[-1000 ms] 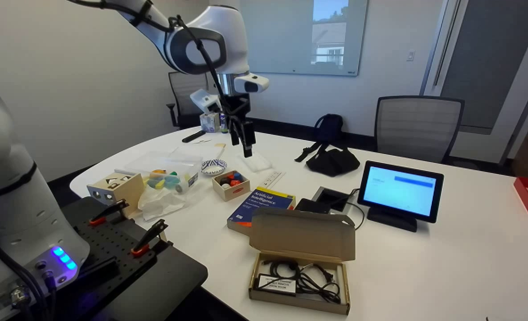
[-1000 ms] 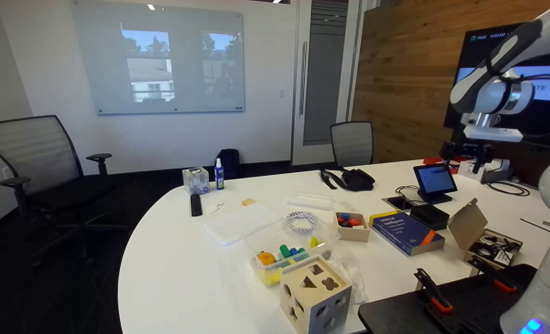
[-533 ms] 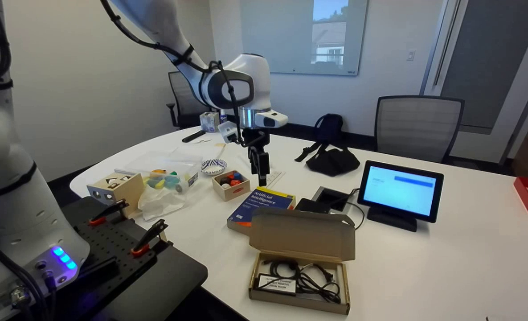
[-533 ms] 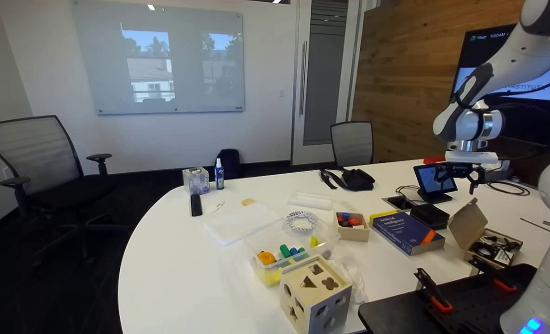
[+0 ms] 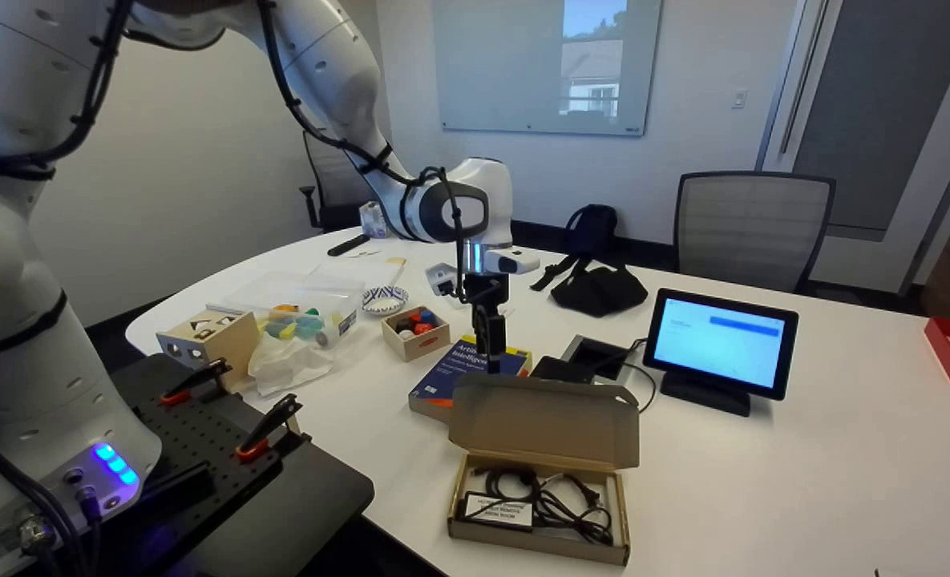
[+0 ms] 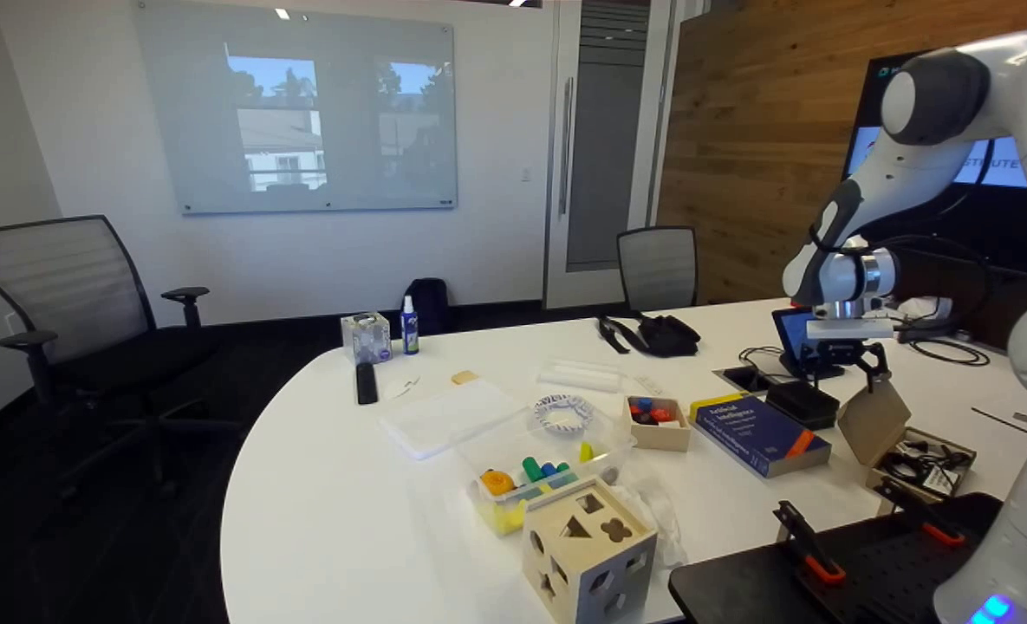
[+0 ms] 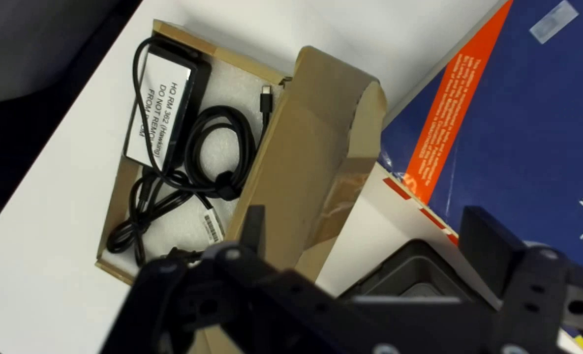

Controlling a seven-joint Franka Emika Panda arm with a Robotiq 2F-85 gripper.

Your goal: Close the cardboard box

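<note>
1. Cardboard box (image 5: 535, 546), brown, shallow: on the counter (image 5: 843, 481), lid (image 5: 543, 421) raised; position and lid angle unchanged over the last second.
2. Contents, inside the box: coiled black cables (image 7: 245, 147); white-labelled black adapter (image 7: 170, 105).
3. Pincer (image 7: 365, 228), black: fingers (image 7: 488, 241) spread apart. Now lower and nearer the box in both exterior views than half a second ago; one finger near the lid's upper edge, contact cannot be told.
4. Blue book (image 5: 460, 370): flat, just beside the lid, unmoved; the pincer now partly covers its title in an exterior view.
5. Arm (image 5: 334, 72), white: reaching further down than before.
</note>
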